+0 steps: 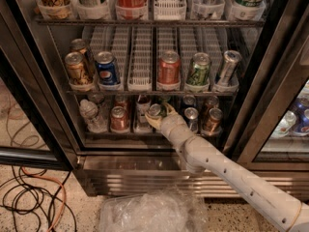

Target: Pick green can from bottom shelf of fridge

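Observation:
The fridge (62,129) stands open in front of me. My gripper (158,116) is reached into the bottom shelf (120,135) near its middle, at the end of the white arm (227,173) that comes in from the lower right. It is right against the green can (154,111). I see the can's silver lid and a little of its dark body; the rest is hidden by the gripper.
On the bottom shelf a clear bottle (90,115), a red can (119,119) and a dark bottle (142,111) stand left of the gripper, and four cans (212,120) right. The rack above holds a brighter green can (198,70) and a blue can (106,67). A plastic bag (149,211) and cables (29,197) lie on the floor.

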